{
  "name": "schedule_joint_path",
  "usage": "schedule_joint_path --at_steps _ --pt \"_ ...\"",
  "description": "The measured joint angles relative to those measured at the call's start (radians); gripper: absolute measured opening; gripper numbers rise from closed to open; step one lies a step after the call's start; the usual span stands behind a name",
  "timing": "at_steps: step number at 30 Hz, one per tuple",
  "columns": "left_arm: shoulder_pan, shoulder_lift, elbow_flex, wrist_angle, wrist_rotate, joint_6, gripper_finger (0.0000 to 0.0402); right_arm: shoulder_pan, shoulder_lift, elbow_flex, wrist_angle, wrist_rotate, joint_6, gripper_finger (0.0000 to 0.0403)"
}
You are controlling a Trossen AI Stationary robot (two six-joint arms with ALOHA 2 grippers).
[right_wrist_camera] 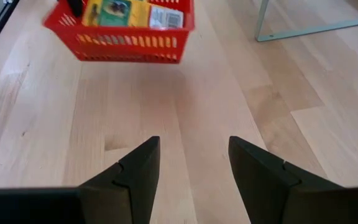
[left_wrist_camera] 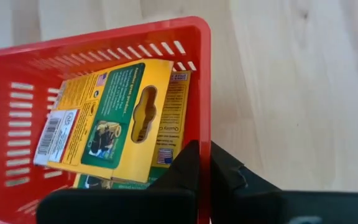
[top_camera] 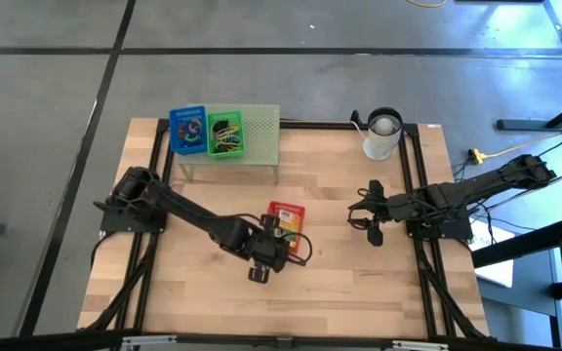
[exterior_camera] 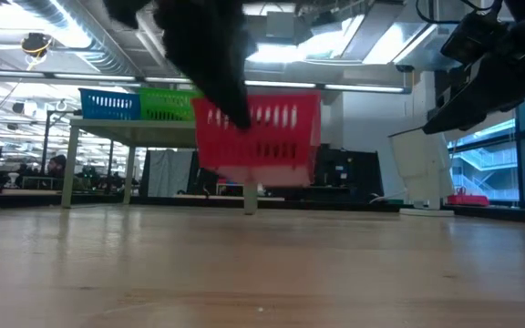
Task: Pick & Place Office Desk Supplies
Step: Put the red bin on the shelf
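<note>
The left gripper point(left_wrist_camera: 204, 171) is pinching the thin rim wall of a red slotted plastic basket point(left_wrist_camera: 17, 124), jaws pressed onto it from both sides, and in the low view the basket point(exterior_camera: 262, 137) is hanging clear of the pale wood-plank surface point(top_camera: 340, 283). Flat yellow-green card boxes point(left_wrist_camera: 120, 118) with glossy printed faces are lying inside, just beyond the jaws. The right gripper point(right_wrist_camera: 192, 165) is hovering with jaws spread over bare planks, the basket point(right_wrist_camera: 120, 28) well ahead of them.
</note>
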Motion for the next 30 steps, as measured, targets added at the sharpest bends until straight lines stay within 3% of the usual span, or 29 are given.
schedule_joint_path --at_steps 10,18,30 --pt "-0.029 -0.002 0.202 -0.201 -0.063 0.044 0.0004 0.0 0.0 0.0 0.0 0.0 0.0 0.0192" --pt "0.041 -0.004 0.4 -0.408 -0.157 0.095 0.0004 0.0 0.0 0.0 0.0 0.0 0.0 0.0192" --pt "0.244 -0.113 0.411 -0.481 -0.195 0.28 0.0003 0.0 0.0 0.0 0.0 0.0 0.0 0.0192"
